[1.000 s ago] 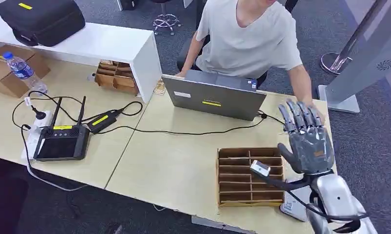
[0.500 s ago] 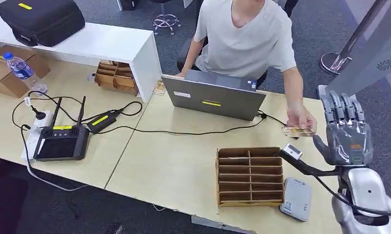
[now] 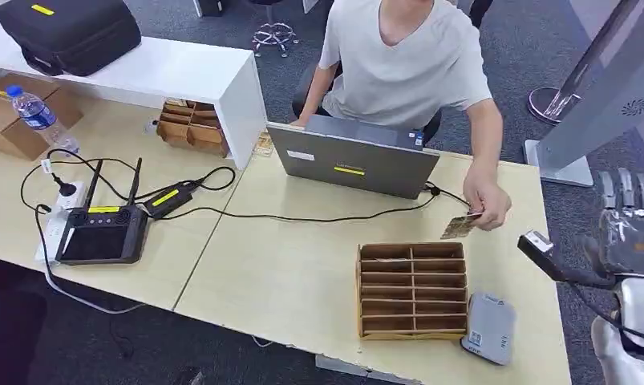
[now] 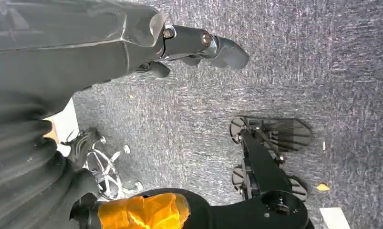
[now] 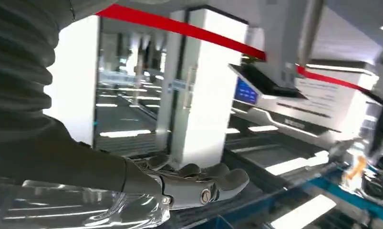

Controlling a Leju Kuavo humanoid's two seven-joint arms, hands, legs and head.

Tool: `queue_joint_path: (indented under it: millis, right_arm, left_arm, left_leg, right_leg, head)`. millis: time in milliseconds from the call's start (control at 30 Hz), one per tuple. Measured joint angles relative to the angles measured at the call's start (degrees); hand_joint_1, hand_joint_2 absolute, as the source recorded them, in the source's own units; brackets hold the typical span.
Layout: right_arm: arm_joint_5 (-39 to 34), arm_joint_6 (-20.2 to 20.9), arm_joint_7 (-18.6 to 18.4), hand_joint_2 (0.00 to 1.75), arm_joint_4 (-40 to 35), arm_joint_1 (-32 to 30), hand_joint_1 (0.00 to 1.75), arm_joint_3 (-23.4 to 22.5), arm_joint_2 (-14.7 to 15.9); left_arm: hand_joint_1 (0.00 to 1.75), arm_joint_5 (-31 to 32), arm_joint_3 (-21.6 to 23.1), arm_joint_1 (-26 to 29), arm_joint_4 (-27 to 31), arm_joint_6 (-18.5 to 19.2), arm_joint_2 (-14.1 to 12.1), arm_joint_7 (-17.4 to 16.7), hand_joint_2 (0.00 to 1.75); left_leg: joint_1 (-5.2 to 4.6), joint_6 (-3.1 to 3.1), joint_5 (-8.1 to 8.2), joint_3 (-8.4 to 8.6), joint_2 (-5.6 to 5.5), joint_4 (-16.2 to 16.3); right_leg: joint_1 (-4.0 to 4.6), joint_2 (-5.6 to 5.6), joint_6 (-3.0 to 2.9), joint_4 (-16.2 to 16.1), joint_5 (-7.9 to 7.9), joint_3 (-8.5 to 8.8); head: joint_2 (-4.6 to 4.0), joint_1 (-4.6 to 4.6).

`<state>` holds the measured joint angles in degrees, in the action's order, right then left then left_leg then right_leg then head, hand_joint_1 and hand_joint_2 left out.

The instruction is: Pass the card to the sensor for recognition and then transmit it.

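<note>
Right now the card (image 3: 461, 225) sits in a person's hand (image 3: 486, 205) over the counter (image 3: 286, 265); the right hand (image 3: 633, 233), spread and empty off its right edge, has handed it over and is drawing away.

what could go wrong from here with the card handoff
The right hand is out past the table's edge, apart from the card pinched by the person's hand; a reach back could bump that hand or miss the card. The card hangs just beyond the cardboard organizer, so a fumbled handover might drop it onto the table, away from the grey reader.
</note>
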<state>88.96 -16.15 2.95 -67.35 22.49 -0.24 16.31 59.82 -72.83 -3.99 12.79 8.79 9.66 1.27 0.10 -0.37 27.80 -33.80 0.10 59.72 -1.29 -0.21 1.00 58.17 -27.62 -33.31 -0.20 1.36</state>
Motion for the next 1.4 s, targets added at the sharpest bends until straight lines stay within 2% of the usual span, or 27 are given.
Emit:
queue_joint_path:
  millis: [167, 300, 533, 933, 1400]
  right_arm:
    - [0.2, -1.8, -1.5, 1.75, 10.0, 1.4, 0.00, -5.0, 2.7]
    - [0.2, -2.4, -2.3, 1.75, 14.7, 1.5, 0.00, -7.1, 4.1]
    - [0.2, -2.3, -3.8, 1.75, 18.7, 1.5, 0.00, -7.6, 5.0]
    - [0.2, -1.1, -9.2, 1.75, 26.3, 1.0, 0.00, -7.6, 7.0]
    - [0.2, 0.8, -13.3, 1.75, 34.6, -1.9, 0.00, -11.7, 9.5]
  left_arm:
    - [0.00, 0.2, 0.0, 0.0, 0.0, 0.0, 0.0, -0.1, 1.75]
    - [0.00, 0.2, 0.0, 0.0, 0.0, 0.0, 0.0, -0.3, 1.75]
    - [0.00, 0.2, 0.0, -0.1, 0.0, -0.3, 0.0, -0.5, 1.75]
    - [0.00, 0.1, 0.0, -0.2, 0.0, -0.4, 0.0, -0.5, 1.75]
    - [0.00, 0.2, 0.0, -0.2, 0.0, -1.0, 0.0, -0.7, 1.75]
  left_leg:
    - [0.00, 0.06, 0.04, -0.01, -0.03, 0.0]
    - [0.01, 0.07, 0.05, -0.01, -0.03, 0.0]
    - [0.01, 0.07, 0.05, 0.00, -0.01, 0.0]
    - [0.00, 0.10, 0.07, -0.01, -0.01, 0.0]
    - [0.00, 0.11, 0.08, -0.01, -0.01, 0.0]
  right_leg:
    - [0.00, -0.01, 0.00, 0.0, 0.00, 0.00]
    - [0.01, 0.00, 0.00, 0.0, -0.01, -0.01]
    - [0.01, 0.01, 0.00, 0.0, -0.01, -0.02]
    - [0.01, 0.01, 0.01, 0.0, -0.01, -0.02]
    - [0.01, 0.01, 0.03, 0.0, -0.03, -0.02]
  head:
    - [0.00, 0.00]
    - [0.00, 0.00]
    - [0.00, 0.00]
    - [0.00, 0.02]
    - [0.00, 0.00]
